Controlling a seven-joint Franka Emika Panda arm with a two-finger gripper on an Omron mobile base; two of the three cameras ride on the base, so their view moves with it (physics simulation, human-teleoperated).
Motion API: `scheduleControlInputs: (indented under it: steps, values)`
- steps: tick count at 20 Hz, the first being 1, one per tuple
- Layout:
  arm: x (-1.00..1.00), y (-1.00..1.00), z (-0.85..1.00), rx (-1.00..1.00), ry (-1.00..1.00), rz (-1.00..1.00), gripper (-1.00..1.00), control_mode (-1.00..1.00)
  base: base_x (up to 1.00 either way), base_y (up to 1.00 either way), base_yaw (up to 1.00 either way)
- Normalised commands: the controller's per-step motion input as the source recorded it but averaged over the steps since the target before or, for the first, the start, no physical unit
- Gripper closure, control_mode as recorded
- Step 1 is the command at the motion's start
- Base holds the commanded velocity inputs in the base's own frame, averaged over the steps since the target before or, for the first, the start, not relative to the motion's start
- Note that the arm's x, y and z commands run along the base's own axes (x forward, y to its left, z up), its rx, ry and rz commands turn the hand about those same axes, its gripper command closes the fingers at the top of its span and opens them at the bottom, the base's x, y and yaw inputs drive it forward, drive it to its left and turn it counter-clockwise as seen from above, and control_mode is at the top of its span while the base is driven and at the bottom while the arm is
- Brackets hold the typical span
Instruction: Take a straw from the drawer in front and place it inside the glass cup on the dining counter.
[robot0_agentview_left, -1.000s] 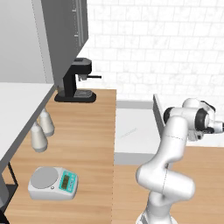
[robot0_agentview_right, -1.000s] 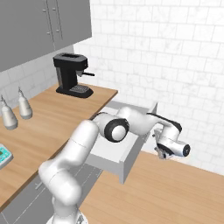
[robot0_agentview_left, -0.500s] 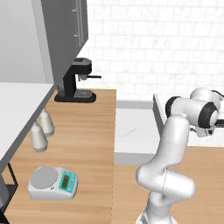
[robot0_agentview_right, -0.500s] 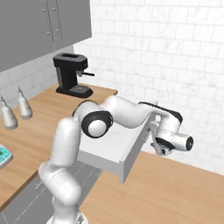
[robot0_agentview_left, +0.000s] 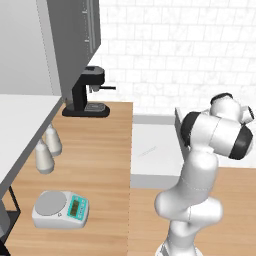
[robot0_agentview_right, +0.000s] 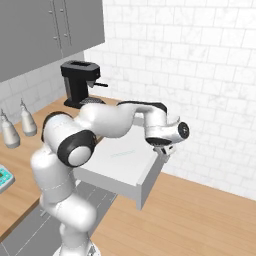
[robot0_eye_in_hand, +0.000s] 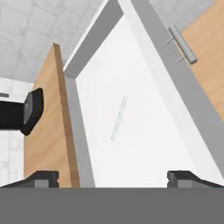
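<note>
The drawer stands pulled out of the wood-topped wall counter, with a plain pale inside. The straw lies flat on its floor, a thin pale stick, seen also in the right base view and the hand view. My gripper hangs open over the drawer's front right corner and holds nothing. In the hand view its two dark tips stand wide apart, with the straw ahead between them. The drawer's bar handle shows on the grey front. The glass cup and the dining counter are out of view.
A black coffee machine stands at the back of the wood counter. Two pale bottles and a kitchen scale sit to the left. Grey wall cabinets hang above. A white tiled wall rises behind.
The arm has swung; the hand has come back from beyond the drawer's front to above its front right corner. The jaws have stayed open. The straw has not moved.
</note>
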Motion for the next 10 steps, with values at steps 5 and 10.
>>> scheduleControlInputs:
  steps: [5,10]
  values:
    - [0.54,0.7,-0.1,-0.26,0.18,0.05,-1.0,-1.0,0.0,0.0,0.0]
    - [0.44,0.39,-0.41,-0.23,0.23,0.02,-1.0,-1.0,0.0,0.0,0.0]
